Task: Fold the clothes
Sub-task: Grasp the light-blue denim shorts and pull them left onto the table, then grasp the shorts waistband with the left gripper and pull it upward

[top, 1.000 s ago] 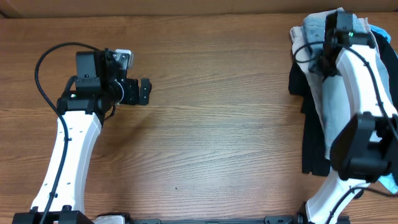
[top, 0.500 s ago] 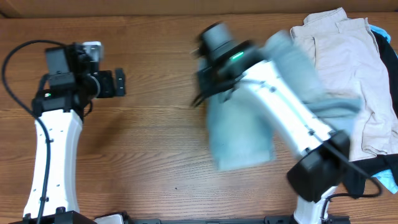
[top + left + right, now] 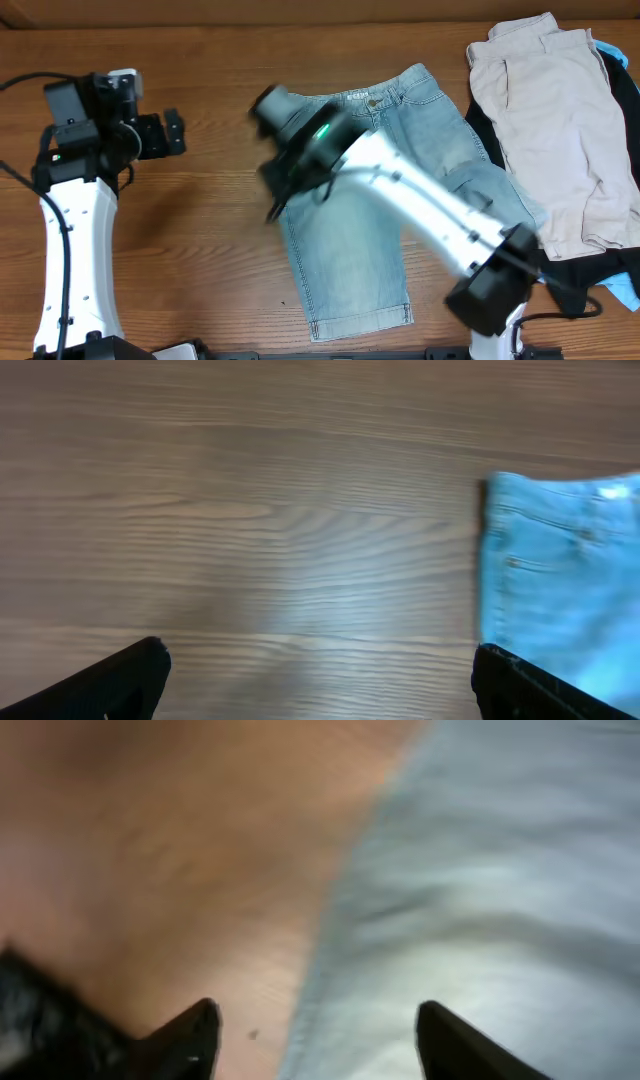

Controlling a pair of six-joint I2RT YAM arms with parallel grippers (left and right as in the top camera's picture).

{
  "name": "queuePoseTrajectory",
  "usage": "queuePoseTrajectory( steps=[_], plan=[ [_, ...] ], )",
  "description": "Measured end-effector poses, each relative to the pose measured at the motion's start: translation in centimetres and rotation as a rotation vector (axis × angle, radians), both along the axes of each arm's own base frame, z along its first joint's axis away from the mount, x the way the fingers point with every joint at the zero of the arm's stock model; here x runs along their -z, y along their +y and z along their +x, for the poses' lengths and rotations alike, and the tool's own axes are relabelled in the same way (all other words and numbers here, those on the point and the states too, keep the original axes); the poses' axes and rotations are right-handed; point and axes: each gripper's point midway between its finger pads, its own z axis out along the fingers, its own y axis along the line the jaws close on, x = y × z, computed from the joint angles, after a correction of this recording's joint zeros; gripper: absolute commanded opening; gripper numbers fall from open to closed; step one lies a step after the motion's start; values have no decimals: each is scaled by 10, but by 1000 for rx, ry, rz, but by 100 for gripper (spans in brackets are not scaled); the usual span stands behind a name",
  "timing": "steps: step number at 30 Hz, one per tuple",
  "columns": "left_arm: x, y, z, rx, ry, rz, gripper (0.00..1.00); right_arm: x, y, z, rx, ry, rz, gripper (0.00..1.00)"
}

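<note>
Shorts [image 3: 345,260] were on the heap at right a second ago. Now spread mid-surface [image 3: 200,260], waistband at far side, one leg hem toward near edge. Right pincer [image 3: 315,1035]: fingers apart, nothing held, blurred over the shorts' left edge. Left pincer [image 3: 320,680]: apart, idle, well left. Beige garment [image 3: 560,120] now tops the heap. Judgement: laid out, first fold not begun.
</note>
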Motion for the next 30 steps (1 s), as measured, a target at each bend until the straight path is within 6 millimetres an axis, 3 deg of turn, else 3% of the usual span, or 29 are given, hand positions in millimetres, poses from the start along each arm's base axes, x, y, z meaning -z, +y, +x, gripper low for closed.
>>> queuePoseTrajectory(
  steps=[2, 5, 9, 12, 17, 21, 25, 30],
  plan=[
    [0, -22, 2, 63, -3, -13, 100, -6, -40, 38, 134, -13, 2, 79],
    [7, -71, 6, 197, 11, -25, 100, -10, -114, 84, 338, -20, -5, 79],
    [34, -132, 5, 363, 80, -28, 100, -9, -200, 115, 548, -7, -15, 79],
    [69, -170, 0, 477, 160, -13, 100, -8, -248, 122, 650, 9, -17, 79],
    [122, -214, -4, 610, 248, 13, 100, -7, -289, 122, 729, 27, -18, 79],
    [148, -235, -8, 668, 282, 27, 100, -7, -301, 121, 750, 32, -16, 79],
    [170, -236, -7, 657, 312, 70, 100, -7, -301, 122, 747, 31, -14, 79],
    [200, -218, 0, 563, 366, 156, 100, -8, -300, 123, 744, 25, -12, 78]
  ],
)
